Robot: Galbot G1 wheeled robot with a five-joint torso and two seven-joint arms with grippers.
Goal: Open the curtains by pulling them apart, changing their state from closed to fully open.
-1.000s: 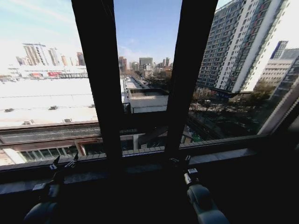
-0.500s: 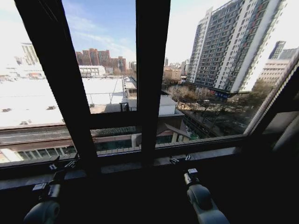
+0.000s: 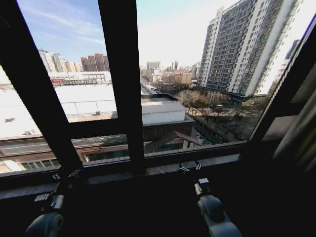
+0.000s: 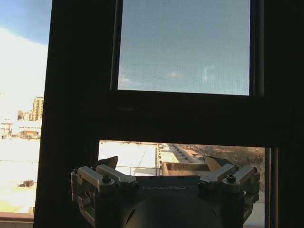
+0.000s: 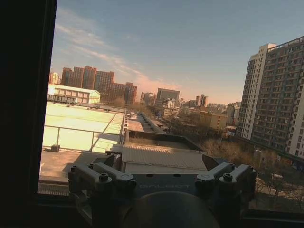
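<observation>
Black window frame bars [image 3: 121, 89] dominate from where I stand; glass is bare, city and sky beyond. Curtains [image 3: 301, 133]: just a dull beige bunched strip at far right edge of head view, beside the right-hand frame post. Prob. the gathered panel, but it's in shadow so not 100% sure. No fabric across the panes, so task looks done or nearly, at least on this side.

Left gripper [image 3: 66, 174] low at the sill [image 3: 163, 168], left of the central bar, pointed at the window. Its wrist cam shows both fingers [image 4: 105, 162] splayed wide, nothing between them, only frame and mesh pane ahead. Released, idle.

Right gripper [image 3: 190, 168] also low near the sill, right of the central bar. Wrist cam: fingers [image 5: 213, 162] spread apart, empty, rooftops beyond. Released too.

Both arms tucked low and fwd, symmetrical, well apart from the curtain strip. Reads as a carry/parked pose, not a reach. Curtain too far right for either arm as posed; base or torso would need to face it for any further pull.
</observation>
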